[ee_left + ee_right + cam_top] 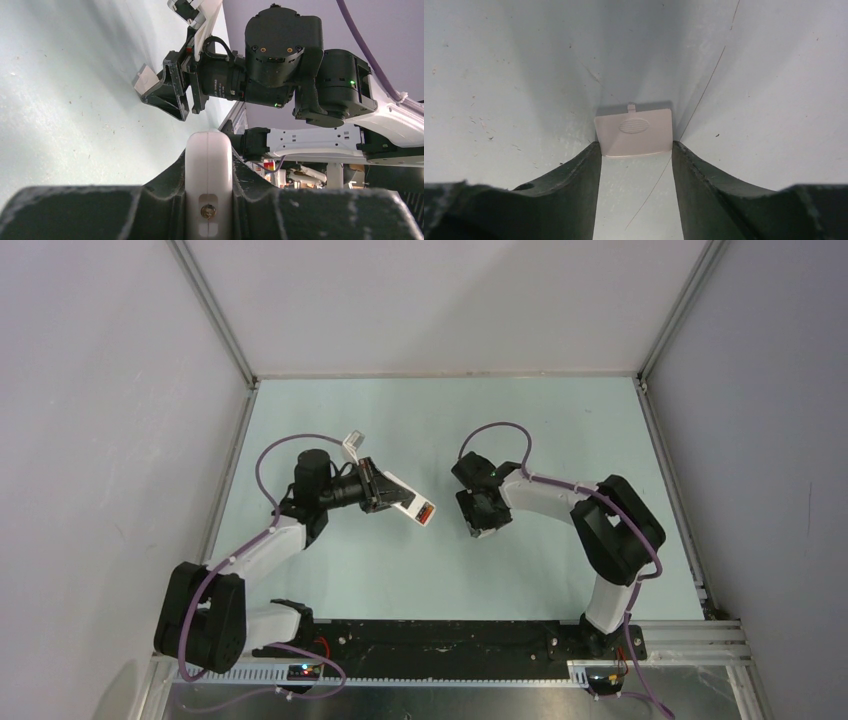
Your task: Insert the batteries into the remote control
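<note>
The left gripper (383, 490) is clenched on the remote control (405, 499), holding it up above the table (560, 420), left of the middle. In the top view the remote sticks out past the fingertips toward the right arm, slanting slightly nearward, and its far end shows a patch of red. In the left wrist view the remote (209, 175) stands edge-on between the two dark fingers (160, 192), which press against its flat sides. Its rounded white end reaches a little beyond them.

The right gripper (484, 520) is just right of the middle, pointing down at the table and well apart from the remote's free end. In the right wrist view a small white cover (634, 131) with an oval ribbed grip mark and a little tab on its far edge sits between the fingertips (579, 180). Both tips are by its side edges at the near end, and the gripper is closing on it there, and most of the cover juts out beyond them. From the left wrist view the same cover (145, 80) shows at the tip of the right gripper (165, 92), close to the table.
</note>
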Available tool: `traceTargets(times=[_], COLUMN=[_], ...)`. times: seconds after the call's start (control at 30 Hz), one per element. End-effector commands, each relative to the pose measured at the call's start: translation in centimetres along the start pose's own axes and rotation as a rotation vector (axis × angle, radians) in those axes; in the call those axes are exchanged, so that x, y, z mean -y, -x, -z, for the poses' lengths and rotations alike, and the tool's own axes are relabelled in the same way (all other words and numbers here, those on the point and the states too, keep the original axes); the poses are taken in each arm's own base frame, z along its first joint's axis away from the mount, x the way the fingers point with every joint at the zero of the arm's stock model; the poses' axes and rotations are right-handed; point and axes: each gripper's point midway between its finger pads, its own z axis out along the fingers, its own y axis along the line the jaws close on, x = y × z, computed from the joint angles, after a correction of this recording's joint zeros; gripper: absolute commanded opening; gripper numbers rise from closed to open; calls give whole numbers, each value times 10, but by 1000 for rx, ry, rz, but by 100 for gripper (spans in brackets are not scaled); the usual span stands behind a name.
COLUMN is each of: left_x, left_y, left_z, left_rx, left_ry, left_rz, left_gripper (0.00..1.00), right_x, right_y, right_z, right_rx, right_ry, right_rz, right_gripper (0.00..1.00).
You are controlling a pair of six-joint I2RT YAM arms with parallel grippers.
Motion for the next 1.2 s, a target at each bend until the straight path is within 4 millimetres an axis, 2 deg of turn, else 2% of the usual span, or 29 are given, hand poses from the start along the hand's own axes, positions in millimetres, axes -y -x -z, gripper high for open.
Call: traceTargets(times=[0.0, 0.2, 0.27, 0.33, 0.43, 0.47, 0.53, 0.63, 0.73, 0.9, 1.17], left_x=[7, 3, 0, -4, -5, -4, 0, 1, -1, 5, 10], left_y=[3, 3, 3, 1, -3, -5, -9, -17, -16, -20, -36], left_z=[3, 2, 1, 0, -3, -3, -8, -15, -19, -27, -40], left_rx=[10, 11, 9, 6, -6, -9, -20, -36, -21, -36, -82], left_ry=[-31, -19, -12, -4, -3, -4, -10, -4, 14, 7, 5], left_rz=[-60, -43, -32, -24, -40, -48, -76, -101, -108, -138, -155], left_gripper=[0, 0, 0, 0, 0, 0, 0, 0, 0, 0, 0], right_x=[7, 7, 8, 5, -9, -17, -31, -46, -60, -83, -95], right_y=[2, 17, 22, 29, 26, 28, 24, 18, 10, -7, -12], right_z=[1, 19, 33, 58, 85, 102, 123, 144, 163, 177, 170], right_rx=[19, 97, 140, 215, 290, 345, 407, 466, 512, 541, 533], right_ry=[-13, -6, 5, 37, 122, 158, 220, 259, 282, 327, 315], right_rz=[17, 35, 47, 67, 129, 163, 221, 285, 339, 449, 523], right_gripper=[53, 49, 49, 49, 49, 49, 50, 50, 50, 51, 52])
